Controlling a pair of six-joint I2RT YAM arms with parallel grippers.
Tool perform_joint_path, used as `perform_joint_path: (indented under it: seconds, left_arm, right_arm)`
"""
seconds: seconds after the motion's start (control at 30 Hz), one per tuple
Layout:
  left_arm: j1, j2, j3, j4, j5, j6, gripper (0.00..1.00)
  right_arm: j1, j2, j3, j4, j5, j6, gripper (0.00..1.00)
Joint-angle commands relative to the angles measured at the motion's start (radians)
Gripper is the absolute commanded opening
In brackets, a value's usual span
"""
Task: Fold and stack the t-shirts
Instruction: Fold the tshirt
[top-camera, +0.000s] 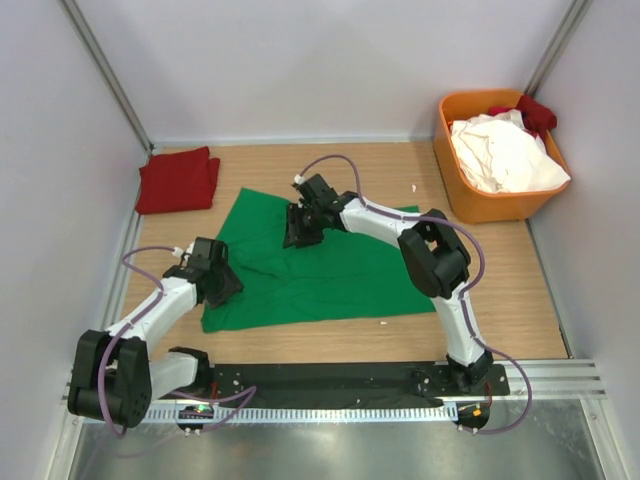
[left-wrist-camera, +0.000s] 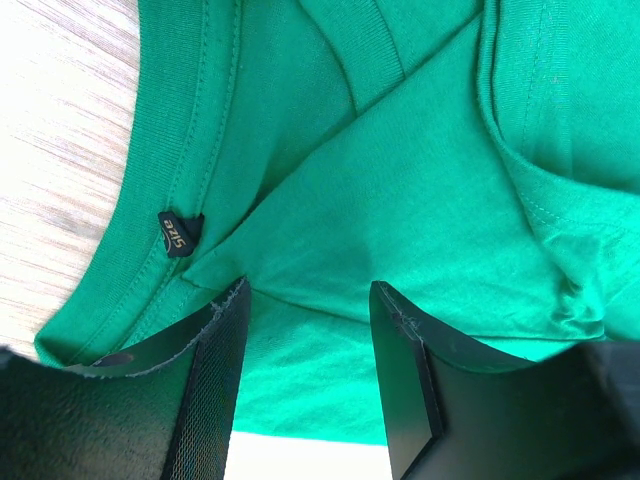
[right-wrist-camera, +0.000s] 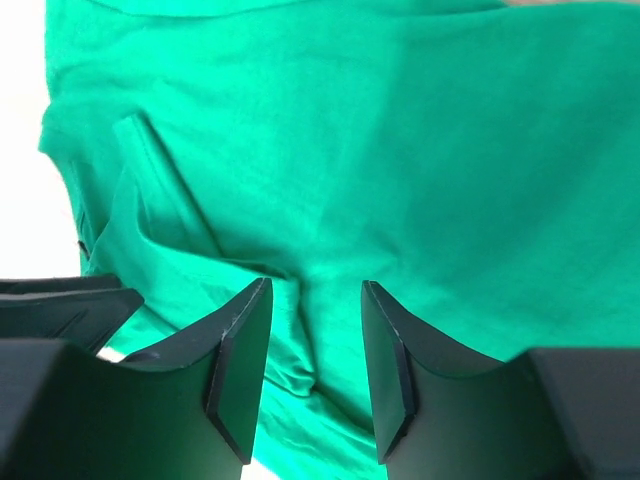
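A bright green t-shirt (top-camera: 320, 265) lies spread on the wooden table, partly folded. My left gripper (top-camera: 222, 285) is open over its left edge, near the collar and size tag (left-wrist-camera: 178, 233), with green cloth between the fingers (left-wrist-camera: 215, 370). My right gripper (top-camera: 298, 232) is open over the shirt's upper middle, above a wrinkle (right-wrist-camera: 300, 330). A folded dark red t-shirt (top-camera: 178, 180) lies at the far left. White t-shirts (top-camera: 505, 155) and a red one (top-camera: 535, 112) lie in the orange bin.
The orange plastic bin (top-camera: 470, 195) stands at the back right. Grey walls close in the table on the left, back and right. A black rail (top-camera: 330, 380) with the arm bases runs along the near edge.
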Motion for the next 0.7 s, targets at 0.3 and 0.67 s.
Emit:
perform_joint_path:
  seconds: [0.3, 0.67]
  left_arm:
    - [-0.002, 0.003, -0.015, -0.017, -0.045, 0.001, 0.52]
    - [0.0, 0.005, -0.014, -0.016, -0.045, 0.001, 0.52]
  right_arm:
    - [0.054, 0.007, 0.007, 0.058, -0.052, 0.029, 0.43]
    - [0.076, 0.032, -0.003, 0.057, -0.036, 0.027, 0.42]
